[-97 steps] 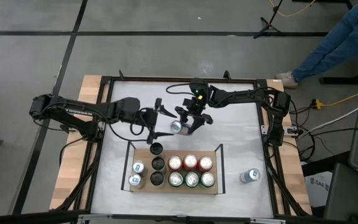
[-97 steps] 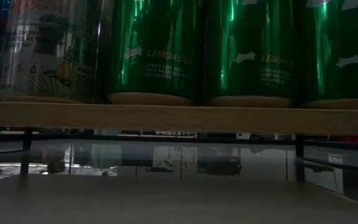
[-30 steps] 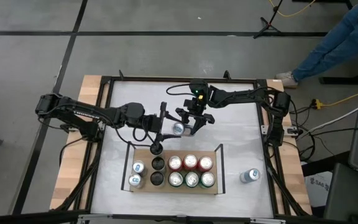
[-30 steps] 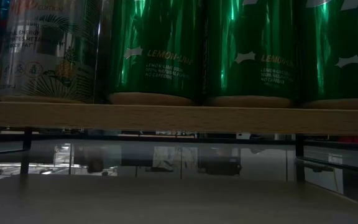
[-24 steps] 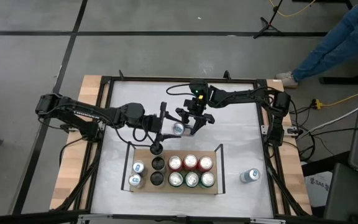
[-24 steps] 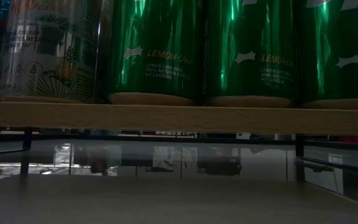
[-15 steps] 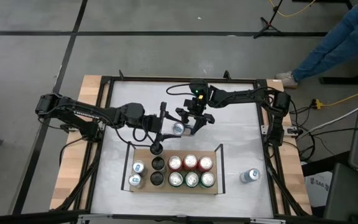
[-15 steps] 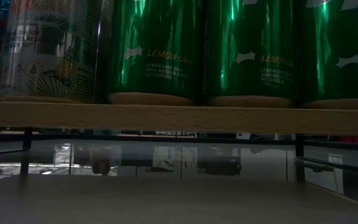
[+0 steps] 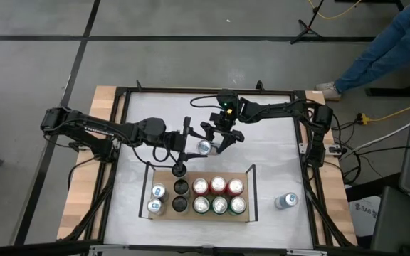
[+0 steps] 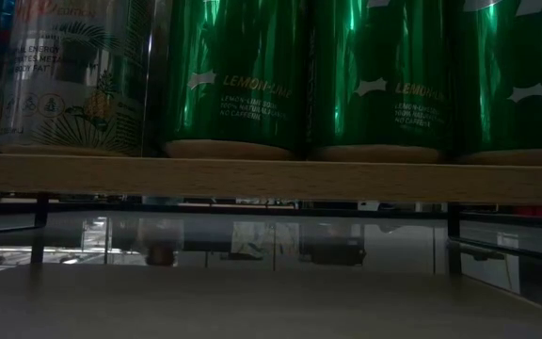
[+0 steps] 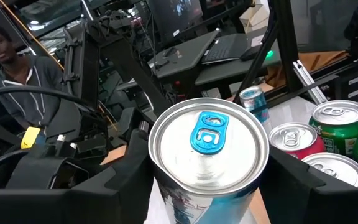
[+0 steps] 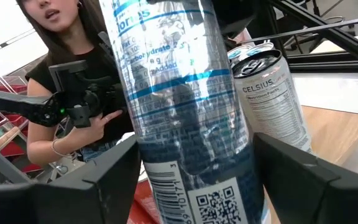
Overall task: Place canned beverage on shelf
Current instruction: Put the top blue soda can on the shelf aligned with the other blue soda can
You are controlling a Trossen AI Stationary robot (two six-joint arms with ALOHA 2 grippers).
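Handover mid-table, behind shelf (image 9: 200, 215). Can (image 9: 204, 147) between both grippers: right gripper (image 9: 218, 141) letting go of body, left gripper (image 9: 188, 141) closed around top end. Judgement: left has hold, so right releases; then carry to free shelf slot.

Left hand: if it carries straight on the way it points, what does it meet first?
The right hand, directly ahead of the left hand, letting go of the silver can the left hand holds; the gap is unclear.

Glossy metal can (image 11: 208, 155), matt black plastic fingers (image 11: 114, 190), light smooth wooden shelf (image 10: 271, 176).
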